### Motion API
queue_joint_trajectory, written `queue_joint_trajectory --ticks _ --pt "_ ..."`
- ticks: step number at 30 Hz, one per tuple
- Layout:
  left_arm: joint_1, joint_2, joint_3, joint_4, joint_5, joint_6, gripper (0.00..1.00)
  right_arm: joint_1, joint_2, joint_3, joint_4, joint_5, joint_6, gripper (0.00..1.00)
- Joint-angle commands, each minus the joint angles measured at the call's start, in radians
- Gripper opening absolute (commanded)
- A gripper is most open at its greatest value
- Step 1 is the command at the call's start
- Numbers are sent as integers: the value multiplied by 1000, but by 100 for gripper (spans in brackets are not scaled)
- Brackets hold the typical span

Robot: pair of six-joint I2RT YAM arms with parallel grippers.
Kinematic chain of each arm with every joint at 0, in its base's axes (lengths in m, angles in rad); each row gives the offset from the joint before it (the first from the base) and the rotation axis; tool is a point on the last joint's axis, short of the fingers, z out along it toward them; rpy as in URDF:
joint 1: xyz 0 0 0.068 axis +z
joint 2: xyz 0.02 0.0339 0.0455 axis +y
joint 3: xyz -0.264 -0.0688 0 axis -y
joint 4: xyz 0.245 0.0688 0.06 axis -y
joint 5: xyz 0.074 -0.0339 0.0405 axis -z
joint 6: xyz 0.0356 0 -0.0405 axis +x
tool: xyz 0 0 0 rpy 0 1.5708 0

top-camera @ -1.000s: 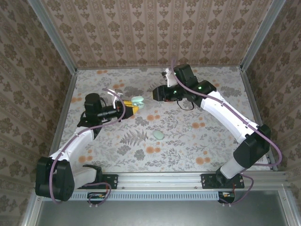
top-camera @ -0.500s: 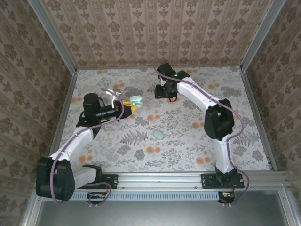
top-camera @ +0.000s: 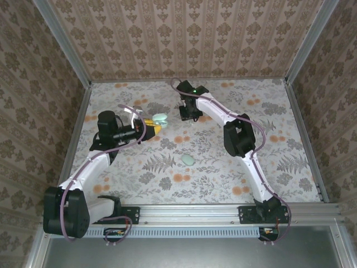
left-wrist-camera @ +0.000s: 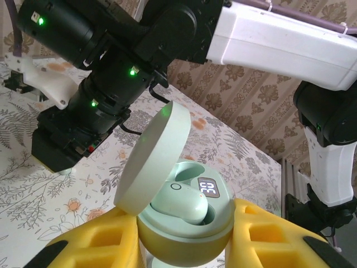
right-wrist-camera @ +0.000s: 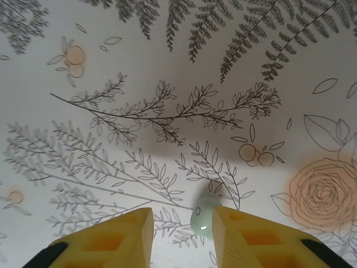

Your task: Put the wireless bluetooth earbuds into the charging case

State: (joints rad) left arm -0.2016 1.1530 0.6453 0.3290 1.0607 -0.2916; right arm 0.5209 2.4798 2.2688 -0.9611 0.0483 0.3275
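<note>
Left gripper (left-wrist-camera: 184, 237): two yellow foam-like pads with square recesses, clamped from both sides on the round body of the charging case (left-wrist-camera: 187, 226). The case is smooth, matte, mint-green plastic, held above the table (top-camera: 223, 173) left of centre in the top view. Its disc-shaped lid (left-wrist-camera: 146, 162) stands hinged open. One glossy mint seated earbud (left-wrist-camera: 179, 205) sits in a well, beside a small dark display (left-wrist-camera: 207, 187).

Right gripper (right-wrist-camera: 181, 234): two yellow pads standing apart, low over the table. One rounded, shiny mint loose earbud (right-wrist-camera: 202, 219) lies between them, touching one pad, with a gap to the other.

The table bears a white covering printed with grey ferns and orange flowers. One mint oval piece (top-camera: 188, 160) lies on it, well apart from both grippers.

Counts: one case, two earbuds, one oval piece.
</note>
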Motion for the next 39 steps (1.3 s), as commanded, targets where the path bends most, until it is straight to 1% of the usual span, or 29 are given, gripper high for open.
queue_joint_trajectory --ticks 1,6,15,21,24,29,32,37,39 --pt "7 -4 -18 2 28 22 7 7 25 30 -70 51 -21 34" --pt "9 -4 -20 2 28 25 7 11 45 30 -85 65 -34 35" --pt "13 -3 -21 -1 32 28 7 14 71 28 -82 68 -42 34" --pt "13 -4 -20 -2 33 25 7 15 69 25 -86 65 -54 27" --pt "14 -9 -19 -3 32 23 7 14 37 -10 -70 65 -53 24" --pt "13 -19 -16 -8 32 23 7 11 -101 -169 25 44 -48 21" --pt "12 -25 -12 -8 32 20 8 7 -224 -297 88 19 -36 21" --pt "-3 -34 -4 5 36 19 8 5 -501 -577 207 -24 2 20" --pt "-13 -35 -1 13 36 18 8 4 -619 -688 261 -63 16 20"
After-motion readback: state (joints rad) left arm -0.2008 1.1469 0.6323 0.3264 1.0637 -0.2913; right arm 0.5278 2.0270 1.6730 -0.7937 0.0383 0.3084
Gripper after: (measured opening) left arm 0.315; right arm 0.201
